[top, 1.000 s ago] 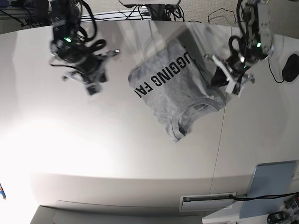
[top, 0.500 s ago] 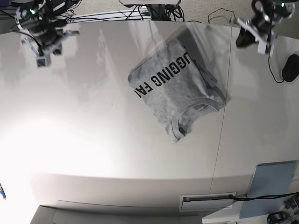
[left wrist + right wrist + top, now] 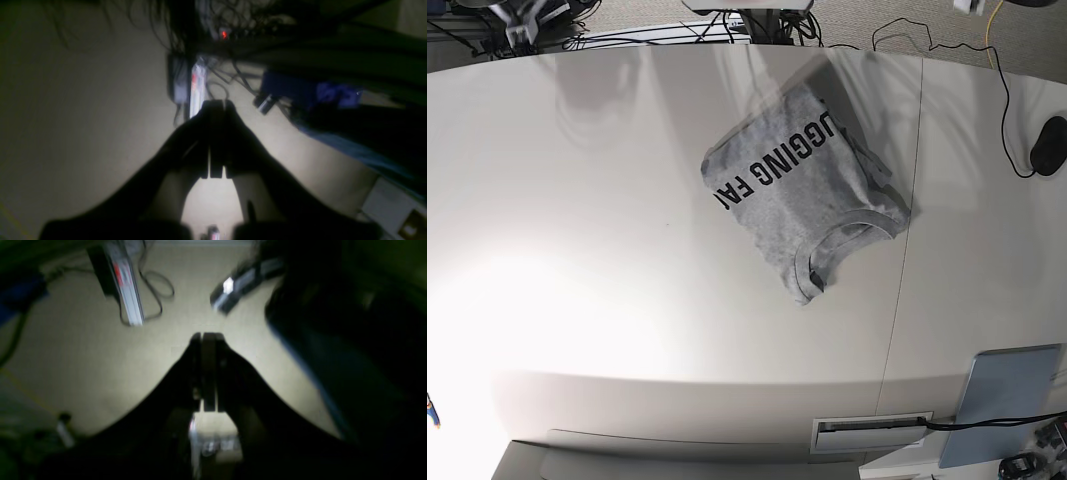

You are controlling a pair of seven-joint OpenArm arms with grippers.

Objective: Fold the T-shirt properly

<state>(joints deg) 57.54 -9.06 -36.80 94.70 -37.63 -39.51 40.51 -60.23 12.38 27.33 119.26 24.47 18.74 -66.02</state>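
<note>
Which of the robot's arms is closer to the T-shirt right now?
Left. The left arm just shows at the base view's top edge, up and to the image right of the T-shirt; the right arm sits in the far top-left corner, farther off.

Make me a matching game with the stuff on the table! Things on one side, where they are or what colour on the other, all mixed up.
Things:
1. T-shirt
2. mouse
3. letters
4. left hand

Descriptions:
a. black, at the table's right edge in the base view
b. shut, with nothing in it
c. grey, folded, lying in the middle of the table
d. black, printed on grey cloth

Pairs: 1-c, 2-a, 3-d, 4-b
</note>
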